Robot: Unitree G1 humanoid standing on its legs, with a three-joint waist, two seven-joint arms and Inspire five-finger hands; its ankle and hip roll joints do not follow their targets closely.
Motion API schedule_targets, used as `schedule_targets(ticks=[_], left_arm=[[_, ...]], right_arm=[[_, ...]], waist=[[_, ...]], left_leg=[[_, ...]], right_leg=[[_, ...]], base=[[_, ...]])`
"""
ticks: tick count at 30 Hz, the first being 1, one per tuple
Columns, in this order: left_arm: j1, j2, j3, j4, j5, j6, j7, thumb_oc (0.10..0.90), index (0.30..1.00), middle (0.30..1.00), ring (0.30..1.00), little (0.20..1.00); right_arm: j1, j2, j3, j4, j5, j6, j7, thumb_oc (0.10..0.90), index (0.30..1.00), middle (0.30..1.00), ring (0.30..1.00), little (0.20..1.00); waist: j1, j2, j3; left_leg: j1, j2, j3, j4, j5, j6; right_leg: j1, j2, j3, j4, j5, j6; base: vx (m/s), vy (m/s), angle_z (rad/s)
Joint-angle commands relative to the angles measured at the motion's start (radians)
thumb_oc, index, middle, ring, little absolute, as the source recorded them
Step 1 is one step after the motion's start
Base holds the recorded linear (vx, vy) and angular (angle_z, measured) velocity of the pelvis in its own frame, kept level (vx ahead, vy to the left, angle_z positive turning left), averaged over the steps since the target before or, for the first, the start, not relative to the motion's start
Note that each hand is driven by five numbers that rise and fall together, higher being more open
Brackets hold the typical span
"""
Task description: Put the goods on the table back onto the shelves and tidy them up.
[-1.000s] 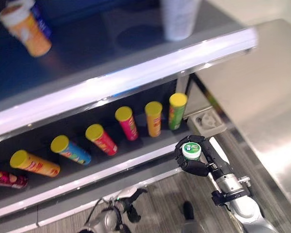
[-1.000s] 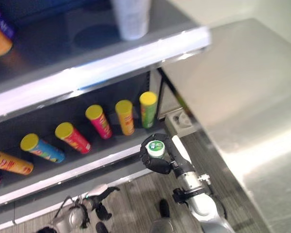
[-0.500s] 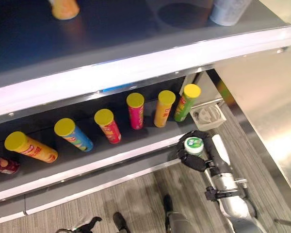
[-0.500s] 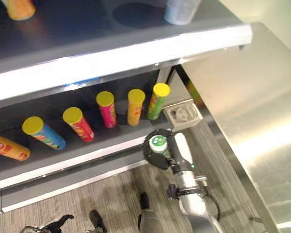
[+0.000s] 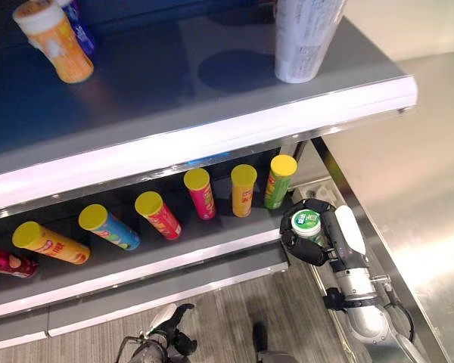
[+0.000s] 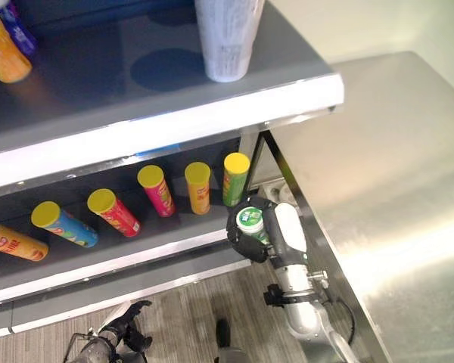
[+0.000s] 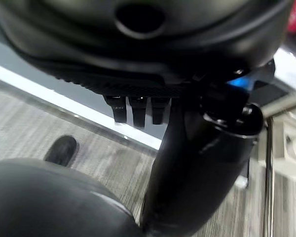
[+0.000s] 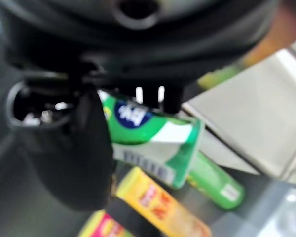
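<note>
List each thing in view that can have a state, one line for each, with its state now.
Green can: held, lid up, near the lower shelf's front edge.
Right robot hand: shut on the green can.
Left robot hand: in front of the shelves, holding nothing.
Yellow-lidded tubes: standing in a row on the lower shelf.
White cup: standing on the upper shelf.

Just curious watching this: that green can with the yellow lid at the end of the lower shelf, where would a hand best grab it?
Probably round the green can's upper body below the lid, coming from the shelf's open front; the orange can crowds one side.
</note>
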Motion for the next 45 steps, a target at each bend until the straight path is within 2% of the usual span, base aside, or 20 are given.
schedule_targets(ticks=[1,4,5,6,8,9,11,14,15,18,19,21,26,27,28,29,30,32,36,45], left_arm=[[0.027,0.034,-0.01,-0.01,0.003,-0.002,0.014,0.8,0.9,0.9,0.9,0.9],[0.017,0.026,-0.039,-0.012,0.017,-0.003,-0.002,0.8,0.9,0.9,0.9,0.9],[0.016,0.026,-0.039,-0.012,0.016,-0.003,-0.002,0.8,0.9,0.9,0.9,0.9],[0.001,0.034,-0.035,-0.013,0.006,0.0,-0.003,0.8,0.9,0.9,0.9,0.9],[-0.014,0.039,-0.03,0.0,0.013,0.004,0.005,0.8,0.9,0.9,0.9,0.9],[-0.015,0.04,-0.03,0.001,0.014,0.004,0.005,0.8,0.9,0.9,0.9,0.9],[-0.034,0.044,-0.041,0.011,0.041,0.004,0.016,0.8,0.9,0.9,0.9,0.9],[-0.042,0.05,-0.041,0.015,0.06,0.002,0.022,0.8,0.9,0.9,0.9,0.9],[-0.04,0.055,-0.035,0.012,0.069,0.0,0.023,0.8,0.9,0.9,0.9,0.9],[-0.037,0.059,-0.033,0.013,0.073,-0.002,0.018,0.8,0.9,0.9,0.9,0.9],[-0.037,0.058,-0.027,0.016,0.069,0.001,0.012,0.8,0.9,0.9,0.9,0.9],[-0.041,0.059,-0.025,0.026,0.073,0.004,0.007,0.8,0.9,0.9,0.9,0.9],[-0.039,0.063,-0.03,0.022,0.082,0.005,0.0,0.8,0.9,0.9,0.9,0.9],[-0.03,0.069,-0.03,0.012,0.079,0.002,-0.011,0.8,0.9,0.9,0.9,0.9],[-0.019,0.067,-0.024,0.016,0.07,0.0,-0.016,0.8,0.9,0.9,0.9,0.9],[-0.019,0.065,-0.024,0.016,0.069,0.001,-0.016,0.8,0.9,0.9,0.9,0.9],[-0.012,0.065,-0.02,0.017,0.064,-0.001,-0.02,0.8,0.9,0.9,0.9,0.9],[-0.005,0.06,-0.007,0.032,0.045,0.003,-0.031,0.8,0.9,0.9,0.9,0.9],[-0.01,0.054,-0.007,0.046,0.037,0.008,-0.031,0.8,0.9,0.9,0.9,0.9],[-0.01,0.055,-0.025,0.043,0.031,0.016,-0.041,0.8,0.9,0.9,0.9,0.9]], right_arm=[[-0.021,-0.025,-0.07,-0.147,-0.027,-0.077,-0.053,0.4,0.3,0.3,0.3,0.3],[-0.028,-0.012,-0.071,-0.147,-0.037,-0.062,-0.063,0.4,0.3,0.3,0.3,0.3],[-0.029,-0.012,-0.071,-0.147,-0.036,-0.062,-0.063,0.4,0.3,0.3,0.3,0.3],[-0.045,0.005,-0.061,-0.147,-0.045,-0.049,-0.07,0.4,0.3,0.3,0.3,0.3],[-0.056,0.018,-0.051,-0.147,-0.057,-0.048,-0.08,0.4,0.3,0.3,0.3,0.3],[-0.057,0.019,-0.051,-0.148,-0.057,-0.047,-0.08,0.4,0.3,0.3,0.3,0.3],[-0.042,0.029,-0.065,-0.165,-0.065,-0.051,-0.094,0.4,0.3,0.3,0.3,0.3],[-0.009,0.038,-0.115,-0.204,-0.089,-0.055,-0.132,0.4,0.3,0.3,0.3,0.3],[0.017,0.039,-0.162,-0.258,-0.107,-0.06,-0.145,0.4,0.3,0.3,0.3,0.3],[0.051,0.043,-0.2,-0.327,-0.096,-0.07,-0.13,0.4,0.3,0.3,0.3,0.3],[0.075,0.048,-0.21,-0.395,-0.034,-0.104,-0.09,0.4,0.3,0.3,0.3,0.3],[0.099,0.045,-0.202,-0.438,0.019,-0.127,-0.046,0.4,0.3,0.3,0.3,0.3],[0.127,0.034,-0.233,-0.483,0.078,-0.14,-0.008,0.4,0.3,0.3,0.3,0.3],[0.14,0.034,-0.305,-0.511,0.106,-0.147,-0.006,0.4,0.3,0.3,0.3,0.3],[0.134,0.034,-0.36,-0.526,0.124,-0.156,-0.019,0.4,0.3,0.3,0.3,0.3],[0.136,0.033,-0.362,-0.529,0.126,-0.156,-0.017,0.4,0.3,0.3,0.3,0.3],[0.132,0.035,-0.39,-0.542,0.138,-0.162,-0.019,0.4,0.3,0.3,0.3,0.3],[0.1,0.035,-0.453,-0.577,0.168,-0.182,-0.023,0.4,0.3,0.3,0.3,0.3],[0.046,0.042,-0.462,-0.594,0.203,-0.2,-0.028,0.4,0.3,0.3,0.3,0.3],[-0.064,0.061,-0.377,-0.59,0.309,-0.211,0.004,0.4,0.3,0.3,0.3,0.3]], waist=[[0.024,0.018,-0.011],[0.009,0.043,-0.009],[0.011,0.042,-0.01],[0.003,0.038,-0.005],[0.0,0.022,-0.001],[0.003,0.019,-0.002],[-0.004,0.006,-0.002],[-0.013,-0.005,-0.006],[-0.018,-0.014,-0.011],[-0.022,-0.023,-0.015],[-0.032,-0.035,-0.015],[-0.039,-0.044,-0.016],[-0.048,-0.055,-0.021],[-0.056,-0.054,-0.033],[-0.063,-0.057,-0.042],[-0.066,-0.063,-0.036],[-0.064,-0.057,-0.046],[-0.07,-0.062,-0.058],[-0.069,-0.065,-0.068],[-0.033,-0.072,-0.087]], left_leg=[[0.113,-0.05,0.099,0.049,-0.076,0.005],[0.138,-0.089,0.128,0.017,-0.086,0.008],[0.135,-0.09,0.131,0.015,-0.08,0.009],[0.146,-0.122,0.146,0.011,-0.104,0.02],[0.15,-0.148,0.164,0.01,-0.122,0.035],[0.145,-0.149,0.168,0.008,-0.115,0.036],[0.157,-0.162,0.189,0.009,-0.137,0.046],[0.165,-0.165,0.2,0.008,-0.147,0.049],[0.171,-0.166,0.207,0.008,-0.154,0.051],[0.177,-0.168,0.217,0.009,-0.161,0.055],[0.182,-0.17,0.225,0.009,-0.166,0.058],[0.187,-0.171,0.232,0.009,-0.171,0.06],[0.194,-0.175,0.245,0.008,-0.181,0.066],[0.208,-0.177,0.237,0.008,-0.218,0.069],[0.21,-0.178,0.24,0.008,-0.225,0.072],[0.201,-0.179,0.253,0.008,-0.196,0.073],[0.213,-0.178,0.242,0.008,-0.232,0.074],[0.219,-0.181,0.245,0.008,-0.243,0.079],[0.23,-0.185,0.251,0.008,-0.252,0.084],[0.263,-0.195,0.252,0.008,-0.274,0.095]], right_leg=[[0.09,-0.049,0.025,-0.075,0.002,0.119],[0.09,-0.092,0.043,-0.088,0.03,0.14],[0.085,-0.093,0.046,-0.089,0.036,0.141],[0.067,-0.115,0.065,-0.104,0.078,0.161],[0.045,-0.13,0.087,-0.12,0.139,0.185],[0.037,-0.13,0.091,-0.121,0.145,0.184],[0.023,-0.136,0.106,-0.124,0.182,0.2],[0.013,-0.141,0.107,-0.125,0.212,0.209],[0.007,-0.141,0.108,-0.127,0.225,0.215],[0.001,-0.138,0.116,-0.127,0.237,0.222],[-0.006,-0.135,0.126,-0.127,0.257,0.227],[-0.009,-0.133,0.134,-0.127,0.272,0.233],[-0.015,-0.129,0.147,-0.127,0.301,0.241],[-0.009,-0.124,0.154,-0.127,0.319,0.244],[-0.012,-0.123,0.158,-0.127,0.338,0.244],[-0.02,-0.124,0.161,-0.127,0.354,0.244],[-0.012,-0.121,0.161,-0.127,0.345,0.244],[-0.012,-0.117,0.17,-0.127,0.374,0.244],[-0.01,-0.114,0.181,-0.126,0.4,0.244],[0.008,-0.121,0.185,-0.126,0.442,0.244]], base=[[0.14,0.196,-0.25],[0.11,0.288,-0.35],[0.09,0.368,-0.04],[0.02,0.235,-0.27],[0.0,0.2,-0.32],[-0.02,0.112,-0.53],[0.01,0.079,-0.41],[0.01,0.04,-0.19],[0.02,0.03,-0.25],[0.01,0.023,-0.37],[-0.01,0.027,-0.22],[0.0,0.032,-0.25],[0.03,0.04,-0.19],[0.12,0.111,-0.05],[0.03,0.063,-0.08],[0.03,0.048,-0.06],[0.02,0.03,-0.18],[0.07,0.065,-0.16],[0.01,0.023,-0.11],[0.0,0.009,-0.06]])
